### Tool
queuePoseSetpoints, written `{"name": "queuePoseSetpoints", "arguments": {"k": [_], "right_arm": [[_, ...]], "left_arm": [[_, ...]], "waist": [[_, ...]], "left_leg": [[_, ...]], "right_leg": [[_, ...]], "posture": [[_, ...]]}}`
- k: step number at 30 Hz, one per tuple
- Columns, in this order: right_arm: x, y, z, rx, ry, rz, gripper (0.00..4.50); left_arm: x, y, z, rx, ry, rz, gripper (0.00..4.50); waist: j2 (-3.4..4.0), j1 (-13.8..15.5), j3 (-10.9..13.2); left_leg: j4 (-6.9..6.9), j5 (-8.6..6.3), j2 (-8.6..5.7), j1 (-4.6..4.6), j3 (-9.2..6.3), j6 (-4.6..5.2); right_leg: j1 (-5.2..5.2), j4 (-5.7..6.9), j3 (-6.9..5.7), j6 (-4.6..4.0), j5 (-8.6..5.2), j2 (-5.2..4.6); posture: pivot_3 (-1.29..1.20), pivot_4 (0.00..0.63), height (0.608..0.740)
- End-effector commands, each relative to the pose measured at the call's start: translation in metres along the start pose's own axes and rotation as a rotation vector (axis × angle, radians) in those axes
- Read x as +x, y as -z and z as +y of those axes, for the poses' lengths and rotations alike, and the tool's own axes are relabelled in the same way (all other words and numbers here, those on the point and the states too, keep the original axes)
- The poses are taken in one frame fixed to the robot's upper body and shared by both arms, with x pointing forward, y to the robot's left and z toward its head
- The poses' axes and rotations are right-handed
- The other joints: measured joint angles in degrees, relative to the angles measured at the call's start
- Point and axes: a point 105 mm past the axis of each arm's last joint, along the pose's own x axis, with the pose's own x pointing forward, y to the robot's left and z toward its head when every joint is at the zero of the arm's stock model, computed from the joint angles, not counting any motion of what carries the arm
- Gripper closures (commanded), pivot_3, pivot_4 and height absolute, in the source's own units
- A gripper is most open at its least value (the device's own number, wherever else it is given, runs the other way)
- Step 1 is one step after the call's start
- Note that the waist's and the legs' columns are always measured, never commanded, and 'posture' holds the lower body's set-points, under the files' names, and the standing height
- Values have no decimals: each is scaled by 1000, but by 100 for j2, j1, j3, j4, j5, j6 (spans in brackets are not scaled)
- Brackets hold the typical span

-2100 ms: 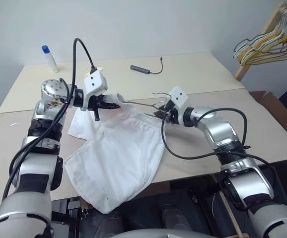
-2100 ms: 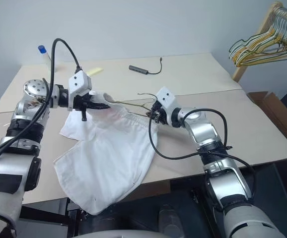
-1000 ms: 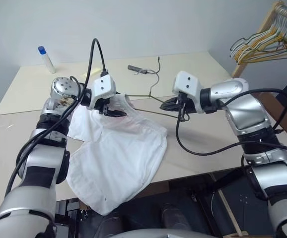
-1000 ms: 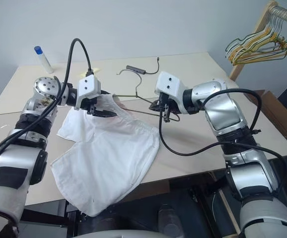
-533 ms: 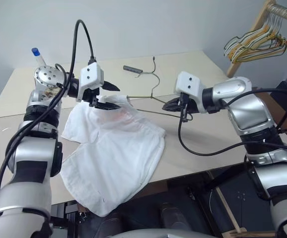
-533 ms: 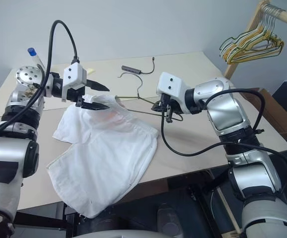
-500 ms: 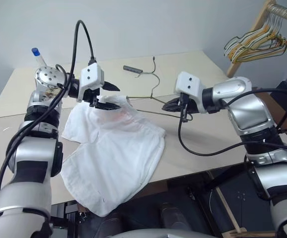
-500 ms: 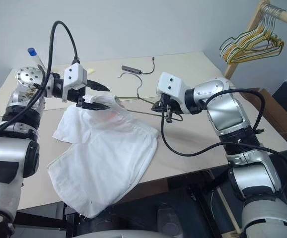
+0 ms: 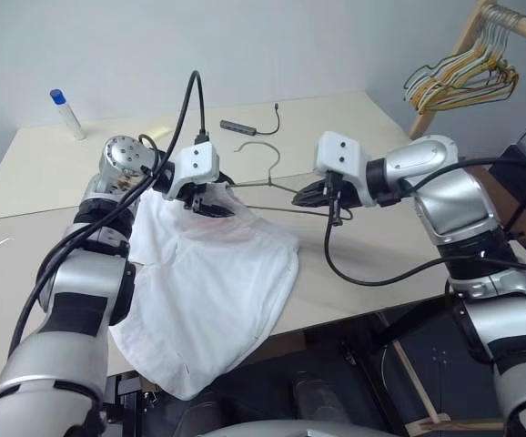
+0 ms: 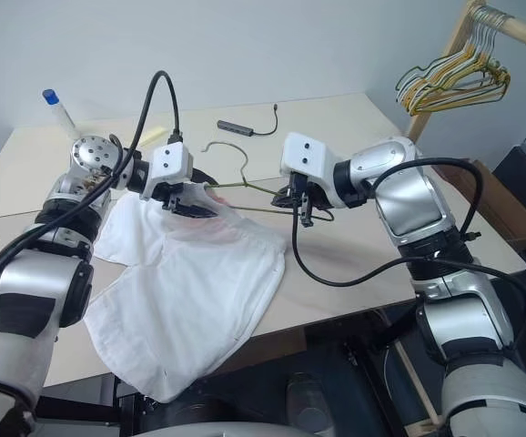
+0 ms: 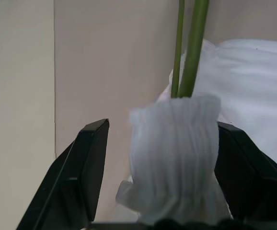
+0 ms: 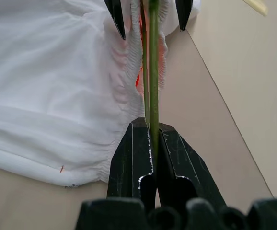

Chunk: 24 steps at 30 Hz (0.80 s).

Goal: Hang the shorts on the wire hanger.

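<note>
I find the shorts spread flat on the worktop, legs trailing over the near edge, waistband toward the far side. I judge them light, limp and prone to slide off thin wire; the gathered waistband is the sound place to grip. The wire hanger is stiff but springy and lies across the waistband, hook pointing far. My right hand is clamped tight on the wire at the hanger's right end. My left hand has its fingers spread wide around a bunched fold of waistband, with the wire running into that fold; I see no closed grip on it.
</note>
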Motion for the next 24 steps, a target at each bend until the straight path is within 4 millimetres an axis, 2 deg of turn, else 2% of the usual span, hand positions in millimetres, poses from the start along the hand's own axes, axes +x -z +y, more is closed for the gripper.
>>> {"name": "queuePoseSetpoints", "arguments": {"k": [1,9,19,22,24], "right_arm": [[-5,-19,-7,-52,20,-37,4267],[-7,-19,-7,-33,12,-42,4267],[-7,-17,-5,-8,4,-44,4267],[-7,-16,-5,-8,11,-54,3623],[-7,-16,-5,-5,11,-60,2984]], "left_arm": [[-1,-8,10,41,-33,21,1967],[-4,-9,9,23,-29,-3,4410],[-15,-10,11,-18,-45,-50,4491],[-19,-11,11,-36,-51,-72,4491],[-20,-10,12,-36,-54,-72,4491]], "waist": [[0,3,0],[0,8,0],[0,10,0],[0,9,0],[0,10,0]], "left_leg": [[0,0,0,0,-1,0],[0,0,-1,-3,-5,0],[0,0,-1,-3,-6,0],[0,0,0,-3,-6,0],[0,0,0,-2,-6,0]], "right_leg": [[0,-1,0,0,0,0],[-1,0,-4,0,0,-1],[0,0,-4,0,0,-1],[-1,1,-4,0,0,-1],[-1,1,-4,0,0,-1]], "posture": [[-145,0,740],[-141,0,740],[-134,0,740],[-133,0,740],[-130,0,740]]}}
